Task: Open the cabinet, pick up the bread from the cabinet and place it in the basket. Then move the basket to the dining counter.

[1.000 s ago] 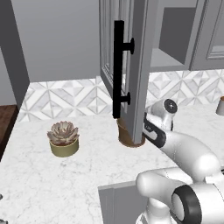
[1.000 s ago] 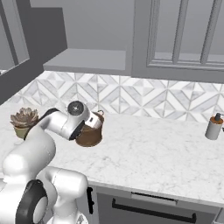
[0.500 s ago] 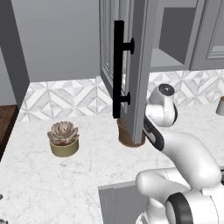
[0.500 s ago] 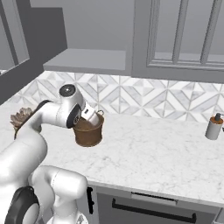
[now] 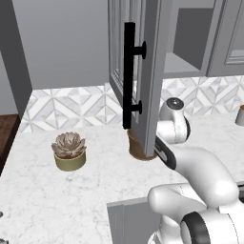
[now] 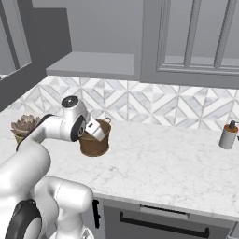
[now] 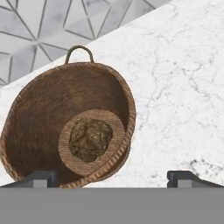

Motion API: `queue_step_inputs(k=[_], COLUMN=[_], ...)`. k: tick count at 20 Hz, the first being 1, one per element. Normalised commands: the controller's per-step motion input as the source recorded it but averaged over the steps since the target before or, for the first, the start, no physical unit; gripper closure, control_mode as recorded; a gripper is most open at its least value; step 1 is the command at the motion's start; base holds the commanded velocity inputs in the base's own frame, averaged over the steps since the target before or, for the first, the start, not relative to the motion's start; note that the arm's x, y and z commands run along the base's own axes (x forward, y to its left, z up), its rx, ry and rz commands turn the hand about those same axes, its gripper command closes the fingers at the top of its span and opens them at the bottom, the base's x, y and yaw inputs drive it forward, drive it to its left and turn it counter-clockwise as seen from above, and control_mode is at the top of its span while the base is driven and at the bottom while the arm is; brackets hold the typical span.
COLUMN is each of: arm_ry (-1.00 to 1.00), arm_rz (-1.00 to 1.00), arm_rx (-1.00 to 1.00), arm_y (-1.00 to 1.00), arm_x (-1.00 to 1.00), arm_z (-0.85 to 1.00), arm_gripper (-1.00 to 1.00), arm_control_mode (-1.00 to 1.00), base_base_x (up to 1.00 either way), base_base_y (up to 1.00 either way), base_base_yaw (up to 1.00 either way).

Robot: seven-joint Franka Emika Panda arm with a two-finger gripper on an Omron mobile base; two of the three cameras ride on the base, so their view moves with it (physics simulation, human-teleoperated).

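On my feed there's a potted succulent (image 5: 69, 150) sitting on the marble worktop (image 5: 57, 200), a soap dispenser (image 6: 228, 136) way off to the right, geometric tile backsplash (image 6: 154, 105) behind.

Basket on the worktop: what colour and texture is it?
Brown woven wicker, the basket has a thin loop handle at its rim; clearest in the hand view.

I see a rough, matt woven-wicker basket (image 7: 65, 127) at centre left, holding coarse, seeded bread (image 7: 90, 139). It sits on a smooth, lightly glossy white marble worktop (image 7: 183, 87) backed by matt geometric tiles (image 6: 140, 100).
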Motion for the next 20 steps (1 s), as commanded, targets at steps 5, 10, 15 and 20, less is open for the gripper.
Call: queue_step_inputs(k=[5, 10, 15, 20], arm_ry=[0.20, 0.19, 0.09, 0.02], arm_rz=[0.00, 0.00, 0.00, -0.02], arm_rx=[0.00, 0.00, 0.00, 0.00], arm_y=[0.00, 0.00, 0.00, -0.12], arm_x=[0.15, 0.23, 0.18, 0.11], arm_z=[-0.06, -0.20, -0.22, -0.35], arm_gripper=[-1.00, -1.00, -1.00, -1.00], arm_control_mode=[-1.00, -1.00, -1.00, -1.00], base_base_x=[0.00, 0.00, 0.00, 0.00], base_base_y=[0.00, 0.00, 0.00, 0.00], base_base_yaw=[0.00, 0.00, 0.00, 0.00])
